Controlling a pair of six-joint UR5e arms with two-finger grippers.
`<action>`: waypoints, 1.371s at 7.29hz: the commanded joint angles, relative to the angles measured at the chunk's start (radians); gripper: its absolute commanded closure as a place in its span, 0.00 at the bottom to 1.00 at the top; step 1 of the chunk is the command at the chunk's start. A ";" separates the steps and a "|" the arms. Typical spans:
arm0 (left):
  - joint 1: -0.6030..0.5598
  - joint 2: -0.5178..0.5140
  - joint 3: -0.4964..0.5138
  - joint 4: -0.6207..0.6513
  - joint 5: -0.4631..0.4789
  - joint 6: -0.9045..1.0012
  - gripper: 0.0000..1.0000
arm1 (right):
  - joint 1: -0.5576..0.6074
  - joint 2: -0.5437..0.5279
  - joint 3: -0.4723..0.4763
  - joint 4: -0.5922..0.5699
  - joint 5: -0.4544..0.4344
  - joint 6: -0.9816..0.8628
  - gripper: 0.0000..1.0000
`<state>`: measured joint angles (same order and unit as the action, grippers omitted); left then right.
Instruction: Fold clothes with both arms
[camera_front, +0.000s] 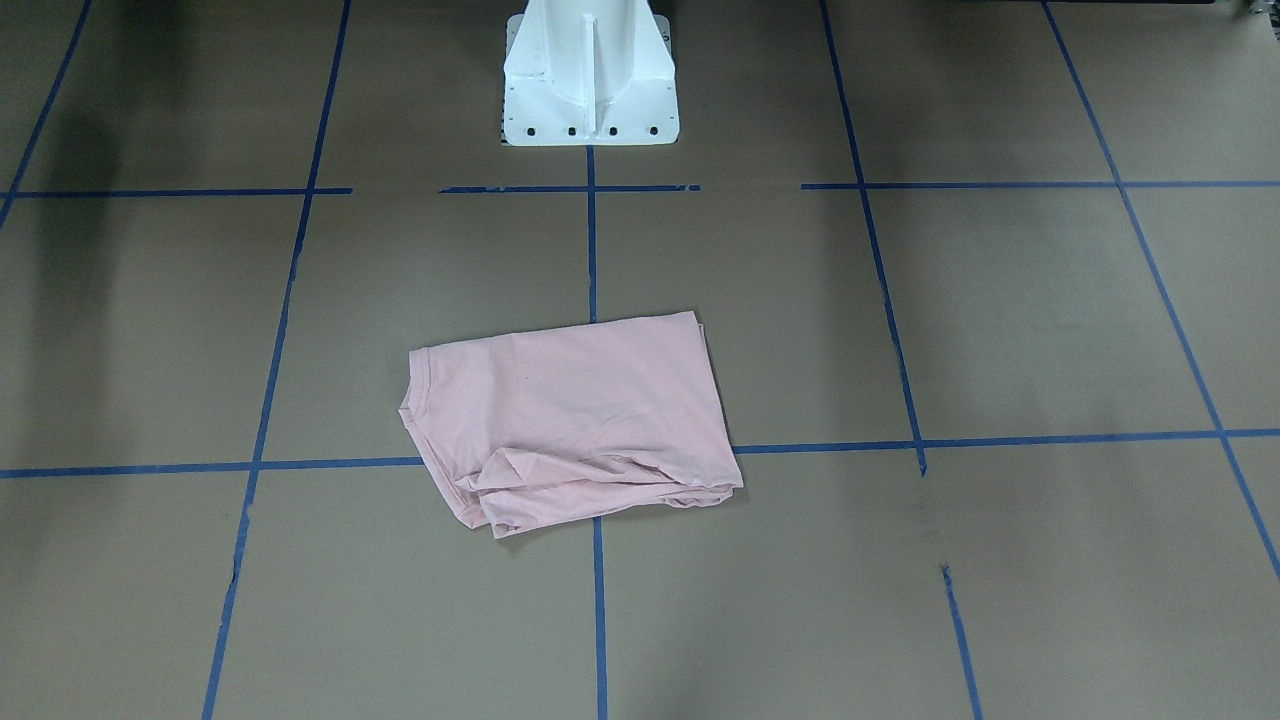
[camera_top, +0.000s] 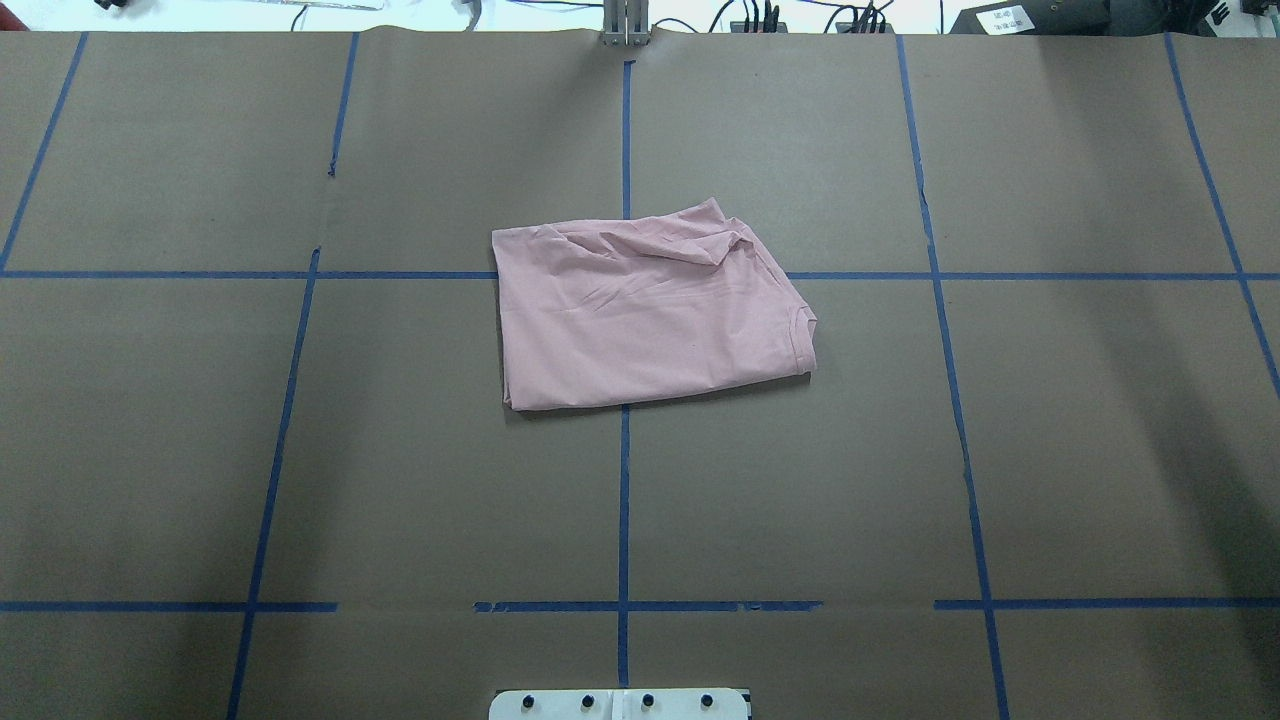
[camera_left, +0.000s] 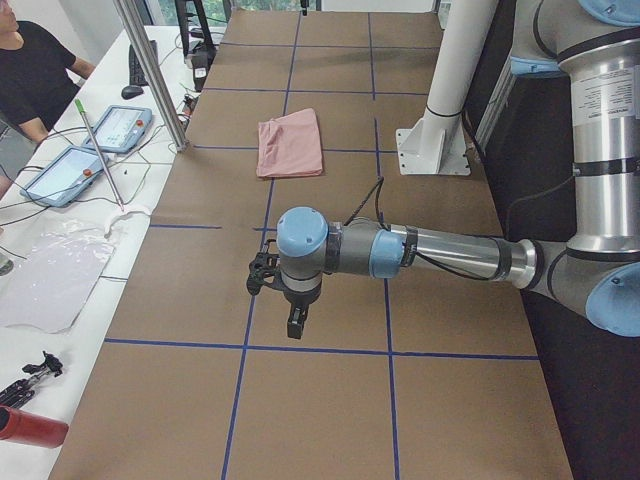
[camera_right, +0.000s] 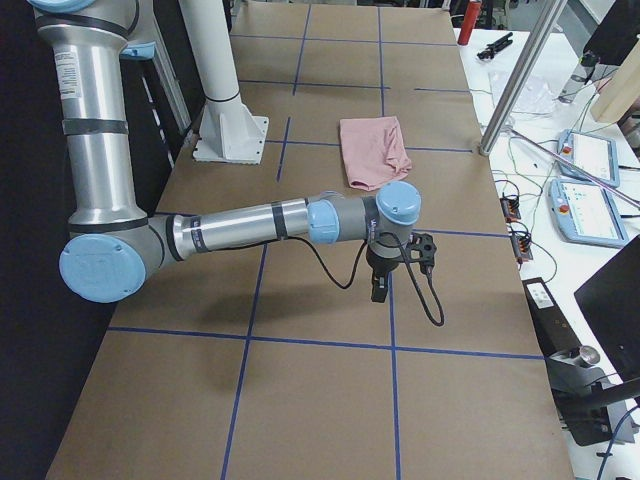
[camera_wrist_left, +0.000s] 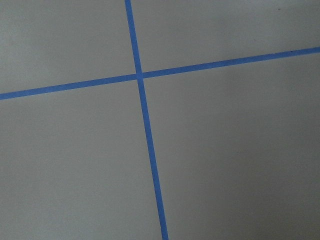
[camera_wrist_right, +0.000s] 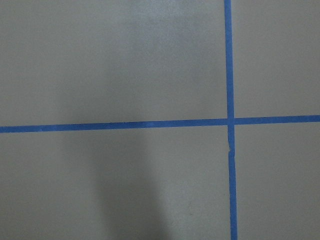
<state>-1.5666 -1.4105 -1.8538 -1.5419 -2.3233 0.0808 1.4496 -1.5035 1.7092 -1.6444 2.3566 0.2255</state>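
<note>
The pale pink T-shirt lies folded into a rough rectangle at the middle of the table, plain side up; its print is hidden. It also shows in the overhead view and in both side views. My left gripper hangs above bare table, far from the shirt, toward the table's left end. My right gripper hangs above bare table toward the right end. Both show only in the side views, so I cannot tell whether they are open or shut. The wrist views show only brown paper and blue tape.
The white pedestal stands behind the shirt. Blue tape lines grid the brown table cover. Beyond the far edge are teach pendants, a metal post, cables and a seated operator.
</note>
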 joint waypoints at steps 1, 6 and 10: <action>-0.001 0.001 0.002 0.005 0.021 -0.004 0.00 | 0.000 0.000 0.003 0.000 0.001 0.002 0.00; 0.000 -0.001 0.001 -0.001 0.018 0.002 0.00 | 0.006 0.000 0.018 -0.003 0.003 0.005 0.00; -0.003 -0.002 -0.036 0.002 -0.004 -0.001 0.00 | 0.006 -0.038 0.070 -0.005 0.032 0.011 0.00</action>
<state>-1.5686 -1.4117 -1.8816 -1.5412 -2.3249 0.0791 1.4556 -1.5295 1.7779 -1.6494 2.3694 0.2356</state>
